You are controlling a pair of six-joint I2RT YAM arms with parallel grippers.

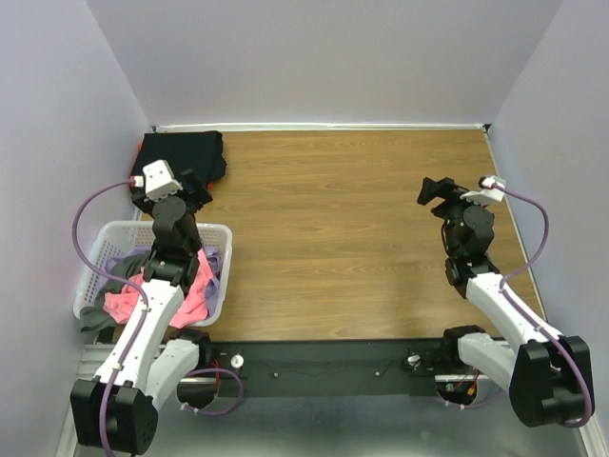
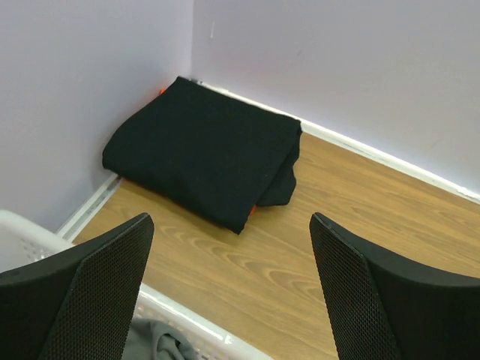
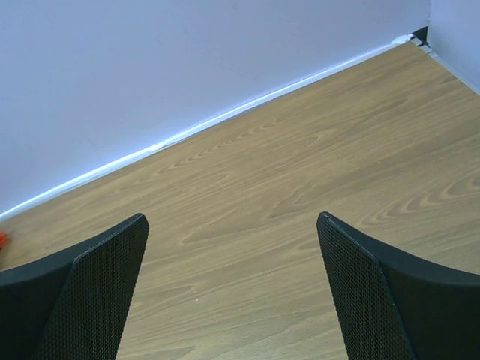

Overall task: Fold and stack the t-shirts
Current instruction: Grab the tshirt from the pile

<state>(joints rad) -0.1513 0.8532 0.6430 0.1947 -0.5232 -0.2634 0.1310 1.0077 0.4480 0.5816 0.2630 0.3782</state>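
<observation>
A folded black t-shirt (image 1: 186, 155) lies in the far left corner of the table, also seen in the left wrist view (image 2: 206, 150), with a bit of orange cloth under its edge. Pink (image 1: 190, 297), grey (image 1: 100, 309) and lavender (image 1: 217, 265) t-shirts lie crumpled in the white laundry basket (image 1: 221, 286). My left gripper (image 1: 202, 187) hovers open and empty above the basket's far rim, near the black stack (image 2: 229, 221). My right gripper (image 1: 433, 190) hangs open and empty over bare table at the right (image 3: 232, 221).
The white lattice basket (image 2: 187, 319) stands at the near left edge, partly under my left arm. Lavender walls (image 1: 324, 57) close in the table on three sides. The wooden table top (image 1: 333, 238) spreads between the two arms.
</observation>
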